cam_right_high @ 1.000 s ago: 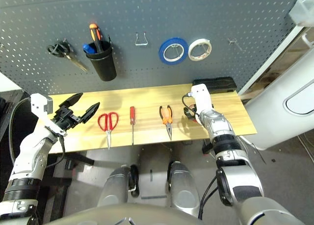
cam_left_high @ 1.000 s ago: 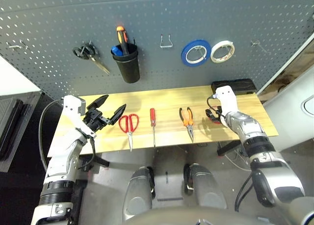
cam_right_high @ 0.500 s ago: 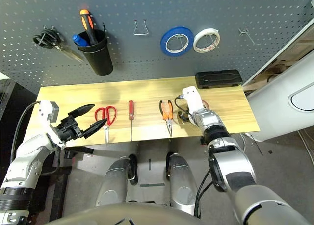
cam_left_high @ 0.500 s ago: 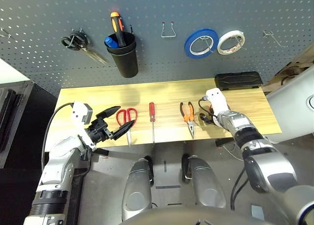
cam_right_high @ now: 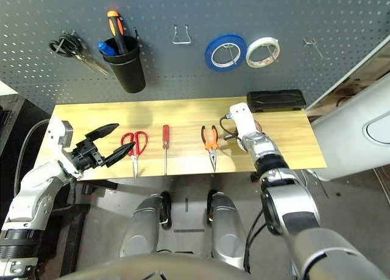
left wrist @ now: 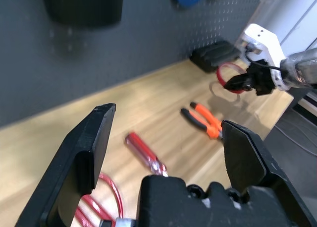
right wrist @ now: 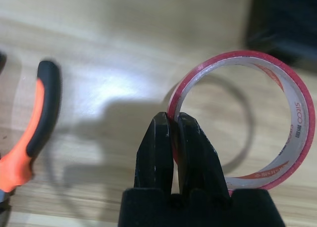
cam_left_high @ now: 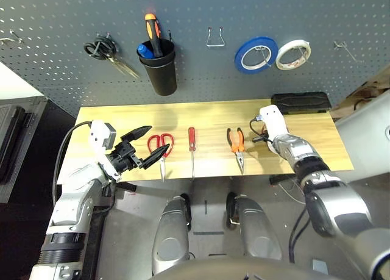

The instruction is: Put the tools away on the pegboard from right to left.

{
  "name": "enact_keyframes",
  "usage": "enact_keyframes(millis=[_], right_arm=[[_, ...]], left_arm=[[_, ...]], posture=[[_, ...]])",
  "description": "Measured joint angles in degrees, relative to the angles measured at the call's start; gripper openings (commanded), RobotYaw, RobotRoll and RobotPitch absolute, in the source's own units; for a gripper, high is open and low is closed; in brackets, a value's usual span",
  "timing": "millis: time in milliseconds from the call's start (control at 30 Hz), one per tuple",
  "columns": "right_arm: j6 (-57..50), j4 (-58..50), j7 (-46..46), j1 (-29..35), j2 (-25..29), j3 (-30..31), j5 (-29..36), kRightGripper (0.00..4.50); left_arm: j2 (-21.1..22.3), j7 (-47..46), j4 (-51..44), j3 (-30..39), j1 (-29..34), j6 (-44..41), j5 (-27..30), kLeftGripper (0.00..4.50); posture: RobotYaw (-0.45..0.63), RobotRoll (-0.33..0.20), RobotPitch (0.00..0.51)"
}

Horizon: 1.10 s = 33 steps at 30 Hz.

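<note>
My right gripper (right wrist: 173,124) is shut on the rim of the thin red tape ring (right wrist: 293,138), at the right of the wooden table (cam_left_high: 304,143). From the left wrist view, the ring (left wrist: 227,70) is raised a little above its shadow. The orange-handled pliers (cam_left_high: 236,143), the red-handled screwdriver (cam_left_high: 191,147) and the red-handled scissors (cam_left_high: 159,146) lie in a row on the table. Near the scissors, at the table's left front, my left gripper (cam_left_high: 149,144) is open and holds nothing. The dark grey pegboard (cam_left_high: 201,78) rises behind the table.
On the pegboard hang black-handled scissors (cam_left_high: 106,51), a black cup (cam_left_high: 158,71) with tools in it, a bare wire hook (cam_left_high: 214,38), a blue tape roll (cam_left_high: 256,54), a white tape roll (cam_left_high: 292,53) and another hook (cam_left_high: 342,46). A black box (cam_left_high: 300,102) lies at the table's back right.
My right gripper has closed on the red tape ring. The head camera has shifted, and my left gripper stays open near the scissors.
</note>
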State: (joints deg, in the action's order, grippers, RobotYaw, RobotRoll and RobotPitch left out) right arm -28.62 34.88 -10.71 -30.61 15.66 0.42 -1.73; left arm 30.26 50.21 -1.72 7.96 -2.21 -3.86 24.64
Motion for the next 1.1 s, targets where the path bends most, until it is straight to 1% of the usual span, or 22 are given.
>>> enact_keyframes(millis=[33,267,433,533,633,700,833,933,1100], right_arm=[[-1.09,-5.02,-0.18,1.85,0.58,-0.01,0.00,0.03],[-5.07,-24.48,-0.56,9.17,2.48,-0.07,-0.04,0.03],[-6.71,-35.46,1.07,13.20,3.62,-1.38,-0.62,0.03],[-7.01,-39.38,2.06,14.49,3.69,-2.25,-0.71,0.03],[-6.23,-40.35,2.90,14.58,4.21,-3.38,-0.85,0.03],[-4.29,-40.10,3.47,14.30,5.07,-3.53,-1.38,0.03],[0.13,-38.12,4.25,11.49,7.32,-5.20,-1.88,0.03],[3.18,-34.91,4.33,9.17,9.90,-7.23,-1.90,0.03],[6.55,-26.68,2.31,4.54,12.12,-7.85,-1.57,0.03]], left_arm=[[-0.11,-0.01,0.06,-0.01,-0.63,-0.06,0.04,4.50],[0.34,1.40,0.59,0.59,-2.04,-0.99,1.43,4.50],[4.26,2.95,0.41,4.17,-2.03,-3.65,4.27,4.50],[6.56,3.47,-0.62,6.96,-2.48,-7.60,7.69,4.50],[8.39,4.62,-2.44,7.69,-2.87,-11.79,10.65,4.50],[8.73,4.79,-2.52,7.86,-3.96,-12.17,11.01,4.50],[9.17,4.80,-2.53,8.22,-6.53,-12.52,11.29,4.50],[9.28,4.74,-2.53,8.30,-7.59,-13.07,11.33,4.50],[9.17,4.27,-3.62,8.24,-9.07,-14.54,11.49,4.50]], posture=[[-0.02,0.000,0.091],[-0.03,0.000,0.034],[-0.02,0.000,0.013],[-0.02,0.000,0.009],[-0.01,0.000,0.006],[-0.01,0.000,0.005],[-0.01,0.000,0.008],[-0.01,0.000,0.010],[0.00,0.000,0.024]])
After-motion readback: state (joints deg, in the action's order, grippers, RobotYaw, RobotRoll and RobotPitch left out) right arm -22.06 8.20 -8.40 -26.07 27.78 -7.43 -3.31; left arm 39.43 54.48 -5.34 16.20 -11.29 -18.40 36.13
